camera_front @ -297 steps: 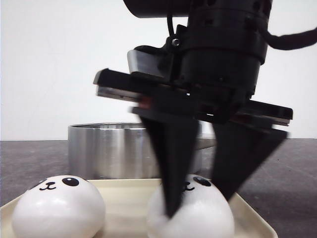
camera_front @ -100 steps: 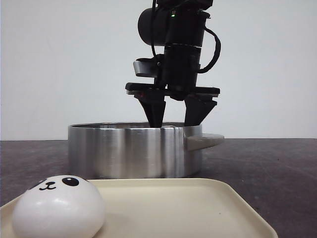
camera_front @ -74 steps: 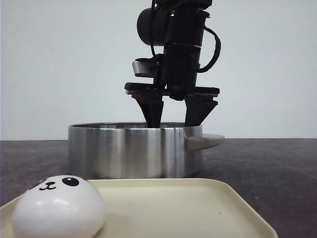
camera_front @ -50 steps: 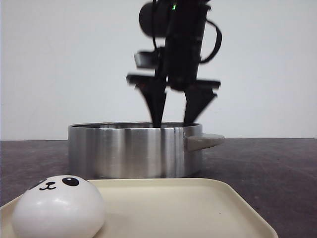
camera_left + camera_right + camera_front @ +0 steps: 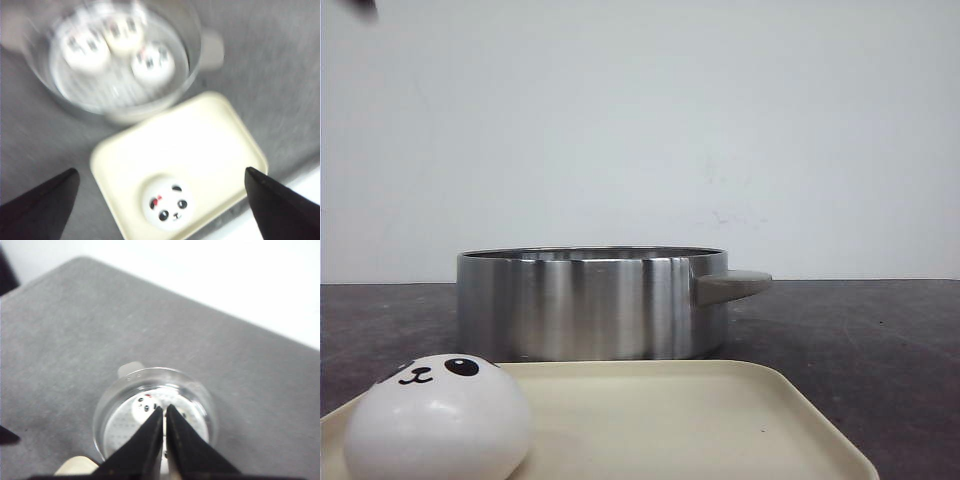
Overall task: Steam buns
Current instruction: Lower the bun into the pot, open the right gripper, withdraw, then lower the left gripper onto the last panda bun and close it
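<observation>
Front view: one bun (image 5: 437,418) sits at lower left, on the left end of the cream tray (image 5: 720,420); steel pot (image 5: 590,303) mid-frame behind it, handle pointing right, all on the dark desk (image 5: 880,340). Left wrist view, blurred: left pincer (image 5: 160,197) wide open, empty, high above the tray; three buns in the pot (image 5: 120,45) at upper left. Right wrist view: right pincer (image 5: 164,412) closed, empty, hanging over the pot.
</observation>
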Robot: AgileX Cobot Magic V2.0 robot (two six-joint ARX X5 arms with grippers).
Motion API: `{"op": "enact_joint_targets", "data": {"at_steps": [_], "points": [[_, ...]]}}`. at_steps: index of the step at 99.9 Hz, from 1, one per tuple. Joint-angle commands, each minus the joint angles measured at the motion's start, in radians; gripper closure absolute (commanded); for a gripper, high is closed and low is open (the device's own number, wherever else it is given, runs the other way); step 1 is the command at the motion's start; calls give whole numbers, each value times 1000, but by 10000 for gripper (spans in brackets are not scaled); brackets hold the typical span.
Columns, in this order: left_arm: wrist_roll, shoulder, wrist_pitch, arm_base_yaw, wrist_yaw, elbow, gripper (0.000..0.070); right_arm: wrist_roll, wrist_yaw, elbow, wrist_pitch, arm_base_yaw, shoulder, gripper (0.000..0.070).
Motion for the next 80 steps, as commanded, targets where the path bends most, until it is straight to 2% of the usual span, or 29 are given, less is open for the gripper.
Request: {"op": "enact_joint_targets", "data": {"at_steps": [1,14,32,49,80], "points": [[-86,13,66,-18,26,-77,73,-11,37,11,-32,23,-26,700],[-139,45,163,-32,56,-197,73,-8,92,11,-107,40,-102,700],[-142,118,199,-32,90,-250,73,7,158,11,-164,41,-155,700],[-129,222,227,-32,166,-251,73,10,161,11,-174,41,-161,700],[-103,405,301,-31,203,-251,75,22,158,8,-180,42,-159,700]]}}
